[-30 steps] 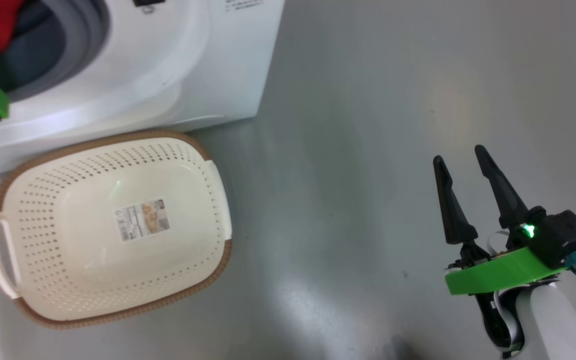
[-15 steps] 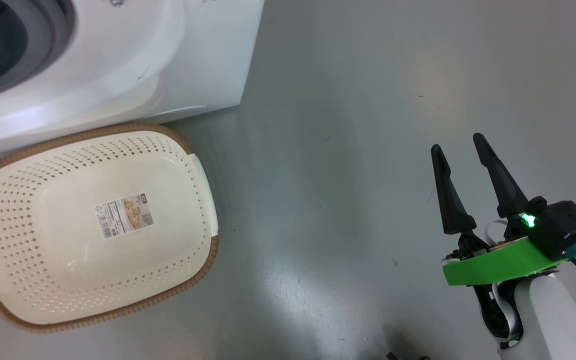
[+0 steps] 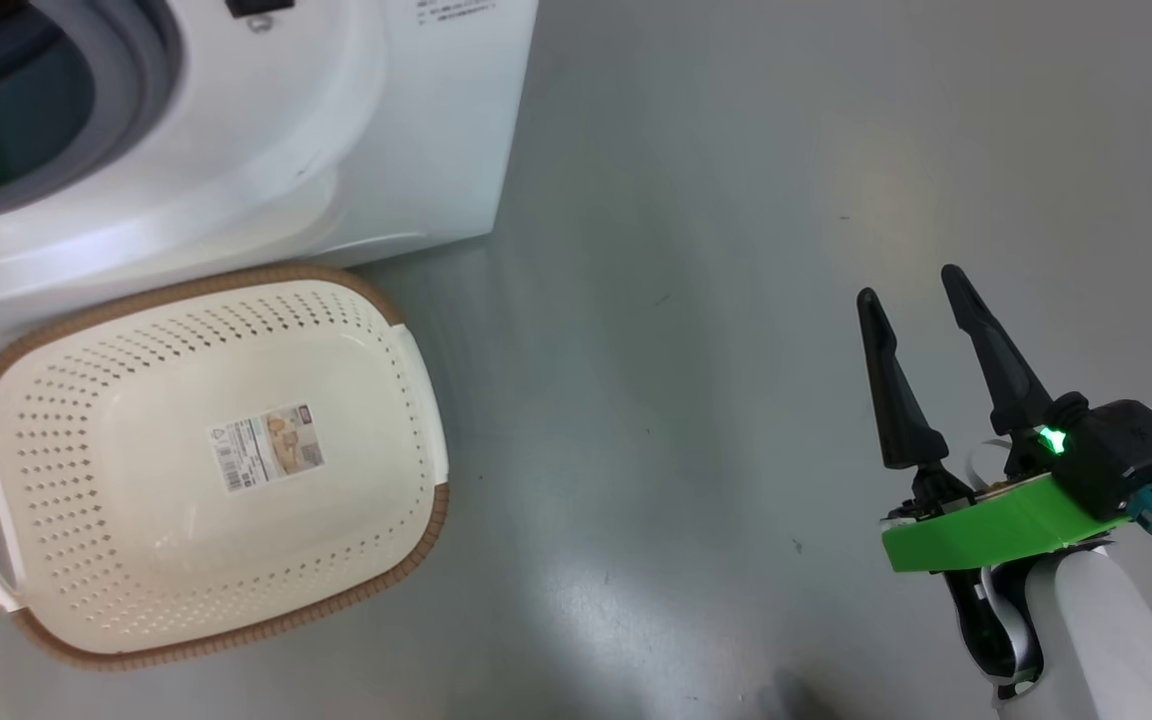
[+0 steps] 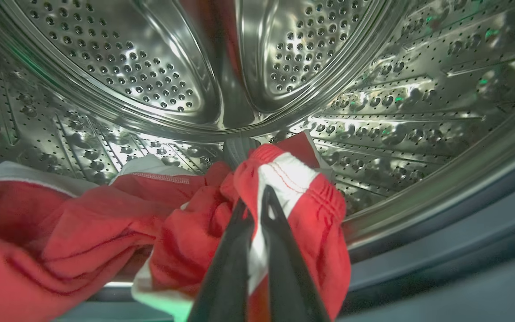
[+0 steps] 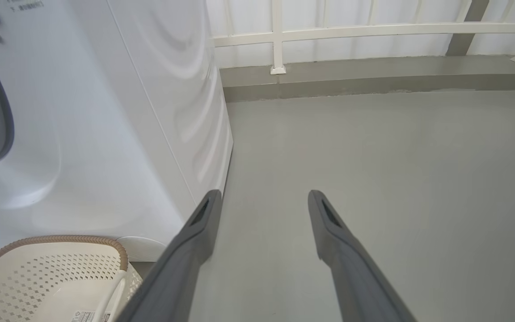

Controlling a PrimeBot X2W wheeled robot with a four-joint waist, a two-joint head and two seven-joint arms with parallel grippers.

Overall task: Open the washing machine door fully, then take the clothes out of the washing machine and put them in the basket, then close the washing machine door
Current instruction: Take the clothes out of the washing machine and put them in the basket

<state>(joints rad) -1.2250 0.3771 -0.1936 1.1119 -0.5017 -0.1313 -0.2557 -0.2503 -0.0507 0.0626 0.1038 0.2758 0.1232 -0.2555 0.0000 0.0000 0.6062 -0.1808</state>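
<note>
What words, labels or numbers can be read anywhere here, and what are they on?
Nothing is legible.
The paper label inside the basket: barcode and print, too small to read.
The printed lines on the washing machine front: too small and blurred to read.
The clothes: no lettering showing.
</note>
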